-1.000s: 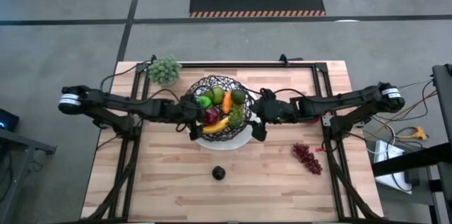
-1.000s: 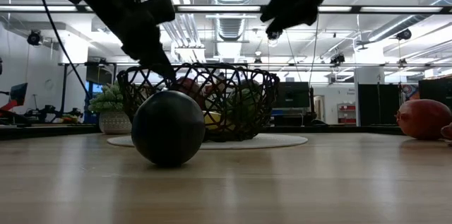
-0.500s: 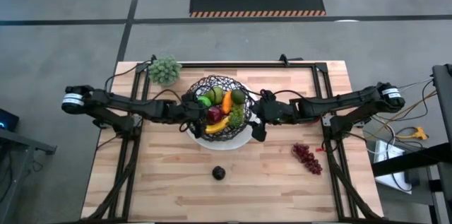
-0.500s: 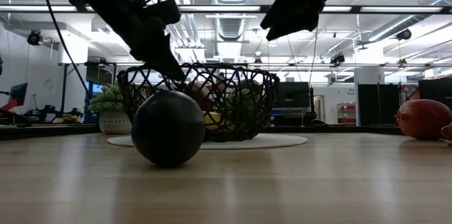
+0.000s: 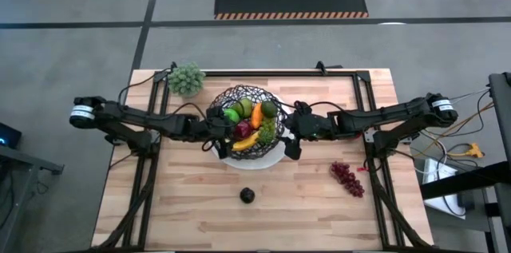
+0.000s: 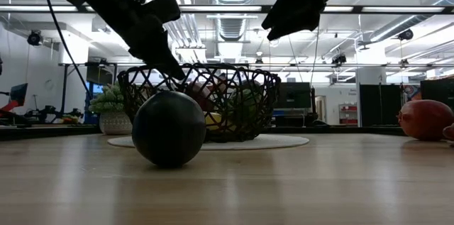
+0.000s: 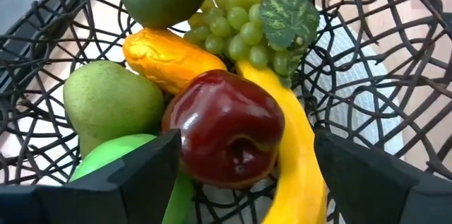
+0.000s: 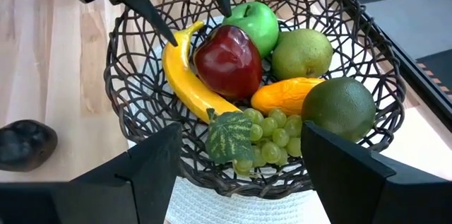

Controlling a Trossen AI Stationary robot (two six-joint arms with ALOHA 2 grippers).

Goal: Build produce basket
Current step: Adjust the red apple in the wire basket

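Observation:
The black wire basket (image 5: 248,89) stands on a white plate (image 5: 277,157) at the table's middle. Inside lie a red apple (image 7: 226,136), a yellow banana (image 8: 185,83), a green apple (image 8: 256,18), an orange carrot (image 8: 286,97), a pear, a dark green fruit and green grapes. My left gripper (image 7: 247,139) is open over the basket's left side, fingers slanting down on either side of the red apple. My right gripper (image 8: 240,128) is open above the basket's right rim, with nothing between its fingers. A dark plum (image 5: 247,195) and dark red grapes (image 5: 347,178) lie on the bare table.
A pale green leafy cluster (image 5: 185,79) stands at the far left of the table. The plum lies toward the near edge, in front of the basket, and the dark red grapes lie to the right of it. Bare wood stretches along the near edge.

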